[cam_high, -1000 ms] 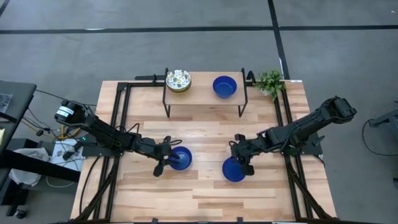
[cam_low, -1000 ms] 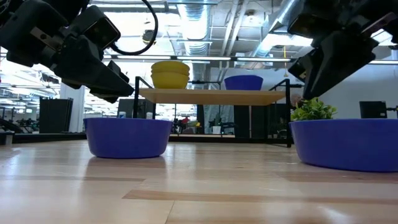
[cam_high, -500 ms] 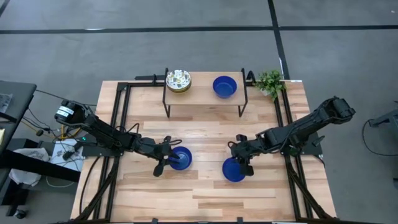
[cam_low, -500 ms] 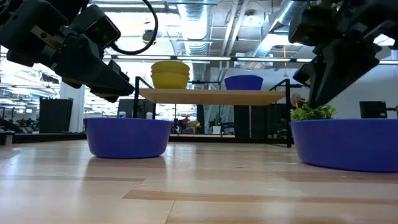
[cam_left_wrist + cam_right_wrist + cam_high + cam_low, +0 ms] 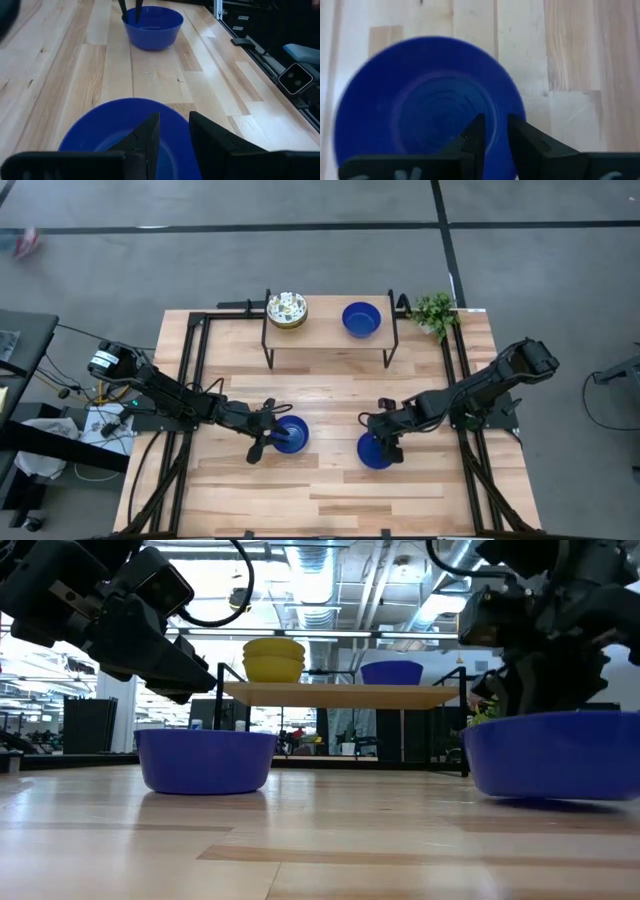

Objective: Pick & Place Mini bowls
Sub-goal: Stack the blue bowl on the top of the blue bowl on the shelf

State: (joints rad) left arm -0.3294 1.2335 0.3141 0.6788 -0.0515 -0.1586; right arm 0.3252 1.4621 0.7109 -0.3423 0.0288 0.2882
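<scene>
From above, no writing is legible; a small wooden shelf (image 5: 328, 330) carries a floral bowl stack (image 5: 287, 310) and a blue bowl (image 5: 361, 319), a potted plant (image 5: 434, 311) just beside it. Nearer than the shelf, the left gripper (image 5: 272, 436) hovers above a blue bowl and the right gripper pinches another's rim. At table height, the right-hand blue bowl (image 5: 551, 757) tilts. The right wrist view shows narrow fingers (image 5: 146, 140) (image 5: 475, 134) astride a rim.

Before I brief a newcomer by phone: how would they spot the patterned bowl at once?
Start at the small raised wooden shelf along the table's far edge. A stack of bowls and a single blue bowl sit on top; the patterned bowl is at the end on the left arm's side. Unlike the blue bowl beside it and the two blue ones on the table, it is pale and speckled inside, yellow outside.
</scene>
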